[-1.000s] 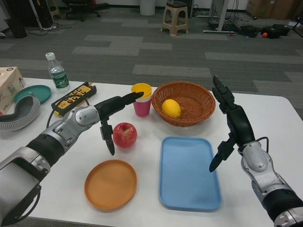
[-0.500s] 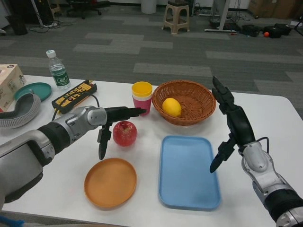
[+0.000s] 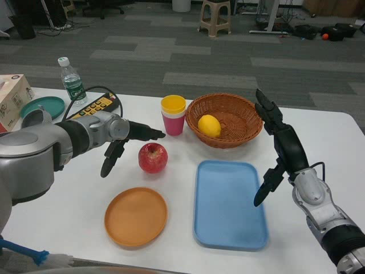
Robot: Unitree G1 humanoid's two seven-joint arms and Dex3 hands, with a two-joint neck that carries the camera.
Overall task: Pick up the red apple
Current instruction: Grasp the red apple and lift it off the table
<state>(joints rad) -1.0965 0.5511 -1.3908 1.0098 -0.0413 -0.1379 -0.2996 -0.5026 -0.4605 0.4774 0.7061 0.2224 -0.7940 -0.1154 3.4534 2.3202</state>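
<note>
Apple (image 3: pixel 153 158) is not yet lifted: it sits on the white worktop (image 3: pixel 68 194), between the stacked cups (image 3: pixel 173 115) behind it and the orange plate (image 3: pixel 136 216) in front, so we judge the task barely begun. Our left hand (image 3: pixel 122 138) hovers just beside the fruit on its left, fingers spread and holding nothing, one set pointing over toward the cups and another hanging down toward the worktop; we see no contact with the apple. What is left, as we read it, is the whole grasp and lift: bring the hand around the fruit, close on it, raise it. Our right hand (image 3: pixel 280 145) waits, spread and holding nothing, above the right edge of the blue tray (image 3: pixel 230 204). The apple itself is red with a paler, yellowish streak near the top and a dimple at the stem, standing upright, its skin smooth and glossy.
</note>
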